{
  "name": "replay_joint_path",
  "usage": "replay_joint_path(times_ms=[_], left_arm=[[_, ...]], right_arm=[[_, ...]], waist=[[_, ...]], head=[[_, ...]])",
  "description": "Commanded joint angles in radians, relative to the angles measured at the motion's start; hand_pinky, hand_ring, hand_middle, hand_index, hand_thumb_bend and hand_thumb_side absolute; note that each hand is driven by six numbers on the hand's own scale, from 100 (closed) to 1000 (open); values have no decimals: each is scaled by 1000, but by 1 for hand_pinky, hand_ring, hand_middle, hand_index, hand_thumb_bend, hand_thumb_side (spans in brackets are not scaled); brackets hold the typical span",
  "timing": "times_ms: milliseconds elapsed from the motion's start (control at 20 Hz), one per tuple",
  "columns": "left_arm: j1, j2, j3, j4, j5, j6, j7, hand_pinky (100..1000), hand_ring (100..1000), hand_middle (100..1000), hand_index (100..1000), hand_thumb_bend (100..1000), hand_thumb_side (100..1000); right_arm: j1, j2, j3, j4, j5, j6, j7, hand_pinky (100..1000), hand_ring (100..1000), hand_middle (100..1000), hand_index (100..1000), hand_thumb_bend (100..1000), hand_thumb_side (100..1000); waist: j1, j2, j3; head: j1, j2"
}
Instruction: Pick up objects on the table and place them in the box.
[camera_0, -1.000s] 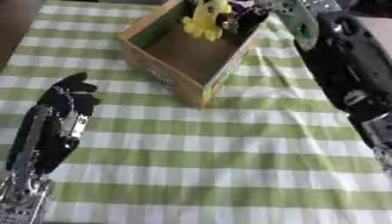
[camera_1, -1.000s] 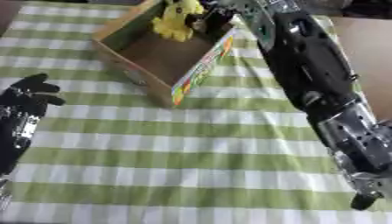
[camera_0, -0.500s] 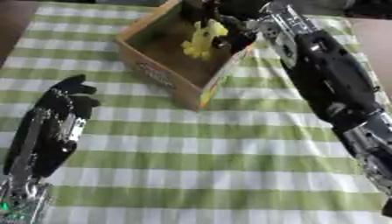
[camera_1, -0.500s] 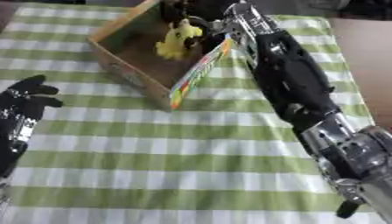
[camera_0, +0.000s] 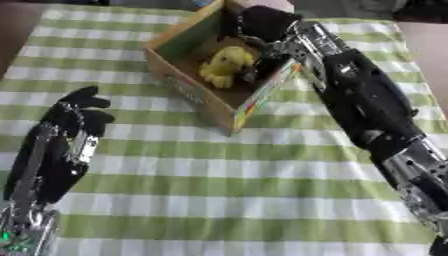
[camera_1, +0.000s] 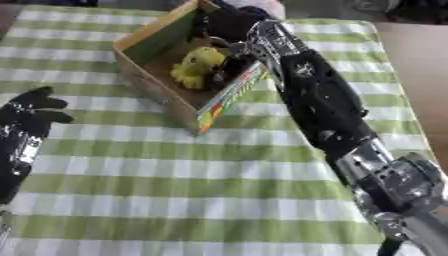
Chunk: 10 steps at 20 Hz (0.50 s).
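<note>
One yellow toy (camera_0: 224, 66) lies in the box (camera_0: 179, 85); right robot hand (camera_0: 262, 25) seemingly over its rim.

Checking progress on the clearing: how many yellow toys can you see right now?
1. The yellow toy lies inside the box, beside the right robot hand; others may be hidden.

1 box (camera_0: 188, 87), 1 yellow toy (camera_0: 223, 65), 2 hands

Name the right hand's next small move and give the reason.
Probably lift the right hand straight up out of the cardboard box. The yellow soft toy already lies on the box floor, and the green-checked tablecloth shows nothing else to collect.
</note>
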Motion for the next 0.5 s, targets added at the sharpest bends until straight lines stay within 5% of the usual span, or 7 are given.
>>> replay_joint_path(times_ms=[50,500], left_arm=[[-11,2,1,-19,2,-1,2,829,645,677,867,331,686],[-1,7,6,-16,-1,0,4,829,646,678,868,335,687]], right_arm=[[-31,-19,-1,-43,18,11,-54,870,784,780,946,591,385],[-60,-58,43,-174,-38,6,-105,877,788,784,991,638,405]], waist=[[6,-17,-4],[11,-26,-30]], head=[[3,-9],[13,-3]])
